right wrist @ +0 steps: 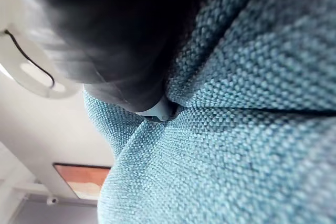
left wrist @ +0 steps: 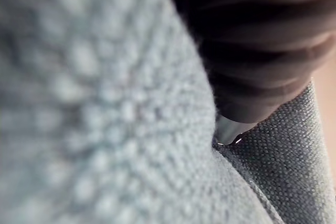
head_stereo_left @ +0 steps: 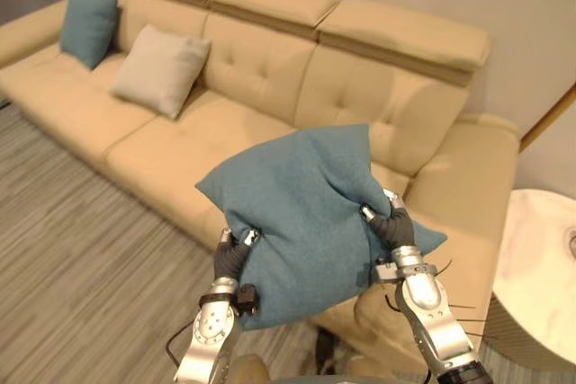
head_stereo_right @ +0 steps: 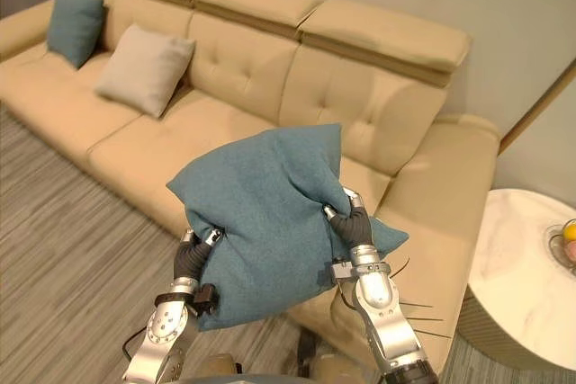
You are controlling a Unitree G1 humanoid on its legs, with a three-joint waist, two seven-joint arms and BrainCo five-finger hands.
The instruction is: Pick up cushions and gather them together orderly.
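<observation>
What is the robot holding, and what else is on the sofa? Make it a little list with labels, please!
Held: teal cushion, up in the air, squeezed between left hand and right hand
Sofa: tan, long, tufted back
Far end of sofa: beige cushion and second teal cushion, side by side against the backrest
Beside sofa: white round table
Left to do: probably carry the held cushion over to those two
</observation>
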